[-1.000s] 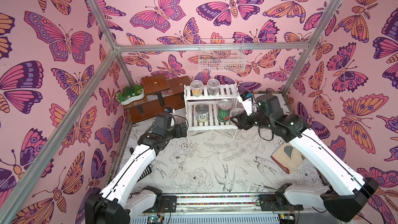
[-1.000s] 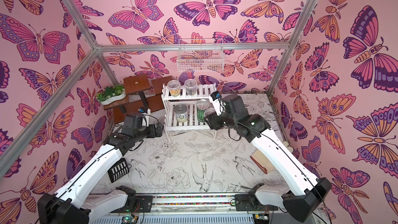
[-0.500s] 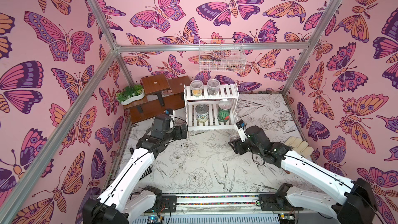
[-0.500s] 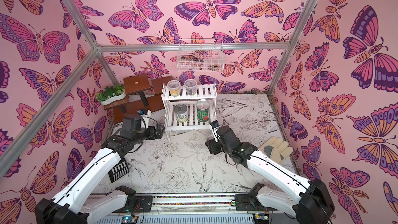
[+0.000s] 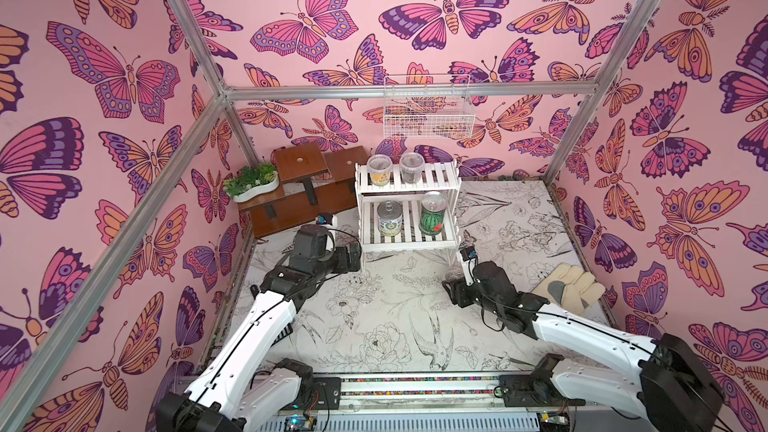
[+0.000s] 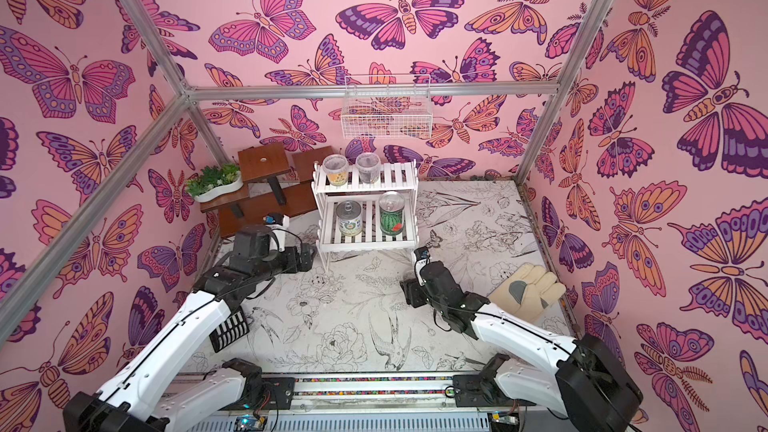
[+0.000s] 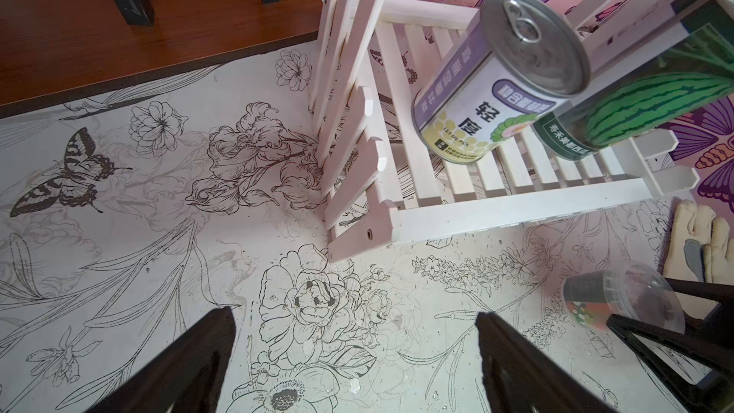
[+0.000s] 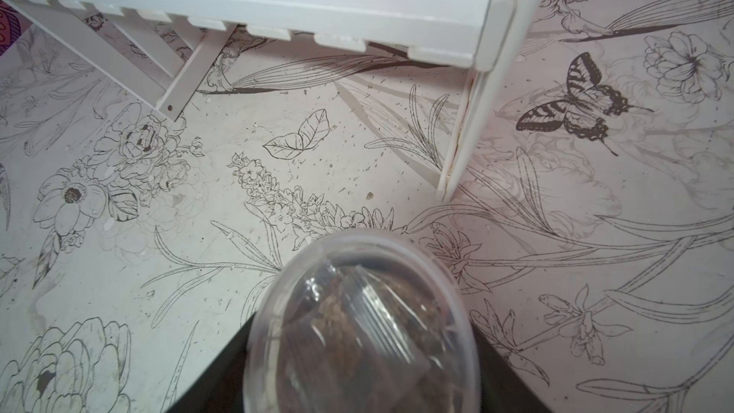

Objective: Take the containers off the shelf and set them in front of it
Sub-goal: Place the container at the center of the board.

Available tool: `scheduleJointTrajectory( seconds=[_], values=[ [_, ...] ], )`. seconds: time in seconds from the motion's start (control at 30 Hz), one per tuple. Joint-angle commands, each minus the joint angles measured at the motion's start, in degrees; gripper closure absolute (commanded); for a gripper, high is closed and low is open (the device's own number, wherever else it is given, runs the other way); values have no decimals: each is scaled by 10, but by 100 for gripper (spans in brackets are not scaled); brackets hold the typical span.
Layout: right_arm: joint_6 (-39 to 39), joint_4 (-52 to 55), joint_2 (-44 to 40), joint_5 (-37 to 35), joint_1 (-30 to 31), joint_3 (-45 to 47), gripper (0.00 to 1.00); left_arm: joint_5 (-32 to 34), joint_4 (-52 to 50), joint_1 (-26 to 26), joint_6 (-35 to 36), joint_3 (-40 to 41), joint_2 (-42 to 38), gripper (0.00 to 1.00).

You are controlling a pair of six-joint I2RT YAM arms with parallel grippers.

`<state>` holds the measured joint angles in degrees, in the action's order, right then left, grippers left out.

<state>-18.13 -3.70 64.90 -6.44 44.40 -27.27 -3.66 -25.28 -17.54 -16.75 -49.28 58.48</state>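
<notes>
Probably light and slick, the small clear lidded plastic cup (image 8: pixel 361 323) was held around its sides by the right gripper (image 5: pixel 452 284), low before the white slatted shelf (image 5: pixel 409 238); the left gripper (image 7: pixel 353 313) was spread wide, empty.

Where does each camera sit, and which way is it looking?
Top views: high at the front, looking down at the shelf; left arm and right arm show.
Left wrist: on the left arm, facing the shelf's lower tier; open left gripper shows.
Right wrist: on the right arm, facing the mat; right gripper holding a clear cup shows.
Shared: both wrist views show that cup.
</notes>
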Motion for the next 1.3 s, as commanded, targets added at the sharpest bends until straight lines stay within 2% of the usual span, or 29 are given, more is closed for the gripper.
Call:
scheduleJointTrajectory(
  seconds=[0.0, 0.23, 0.5, 0.93, 1.27],
  values=[
    [-9, -64, 21, -19, 3, 9, 50, -4, 8, 3, 0, 12, -9, 0],
    [-16, -136, 84, -30, 3, 24, 50, 0, 12, 2, -2, 15, -14, 0],
    [-16, -161, 125, -41, 3, 27, 47, 4, 11, 2, 3, 17, -21, 0],
    [-16, -140, 127, -52, 4, 19, 13, 1, 15, 2, 11, 15, -15, 0],
    [2, -12, 32, -59, 3, -27, 0, 0, 31, 2, 20, 8, -8, 0]
  ],
)
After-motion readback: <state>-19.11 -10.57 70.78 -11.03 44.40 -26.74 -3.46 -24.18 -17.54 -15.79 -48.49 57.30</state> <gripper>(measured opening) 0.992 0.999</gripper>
